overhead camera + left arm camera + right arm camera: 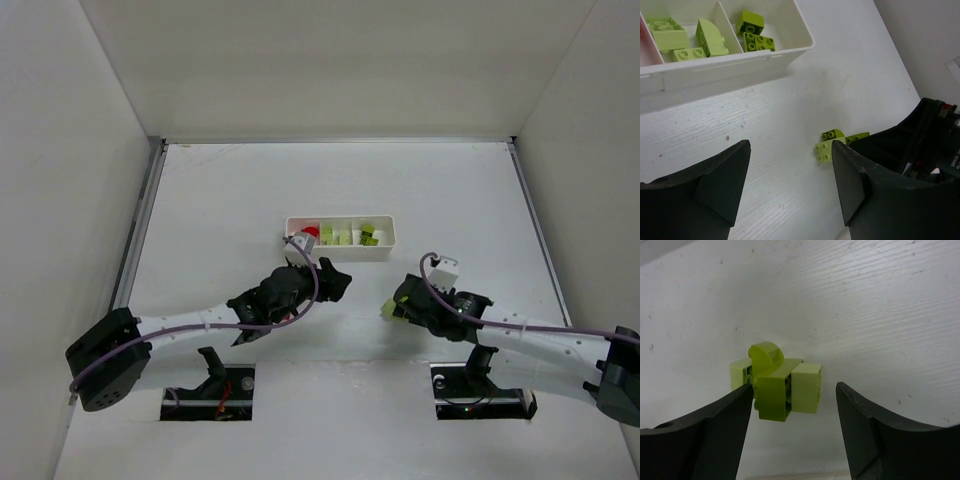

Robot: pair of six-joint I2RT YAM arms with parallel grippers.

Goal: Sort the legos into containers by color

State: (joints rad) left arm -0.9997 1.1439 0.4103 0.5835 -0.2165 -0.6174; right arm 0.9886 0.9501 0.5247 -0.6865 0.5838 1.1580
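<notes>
The right hand (792, 390) hangs low over the desk (220, 190) with its fingers set wide, one on each side of a small clump of yellow-green legos (775, 382). Nothing is gripped yet, though one finger looks to be right against the clump's edge. The clump, about three bricks pushed together, lies on the bare desk on the near side of the tray (340, 253), out past its right end and well apart from it. Inside the tray, yellow-green bricks (705, 37) sit in the middle and right compartments. A red lego (310, 232) shows at the left compartment, though I can't tell if it lies fully inside. The left hand (790, 150) hovers just in front of the tray's left end, fingers apart with nothing between them.

To my eye this is the pick-up step for the loose green pieces. The next move calls for a square close on the clump. I can't tell whether the bricks are joined, so a skewed squeeze could scatter them. Then it needs a lift high enough to clear the tray's front wall and a carry to a green compartment, steering clear of the left hand.
</notes>
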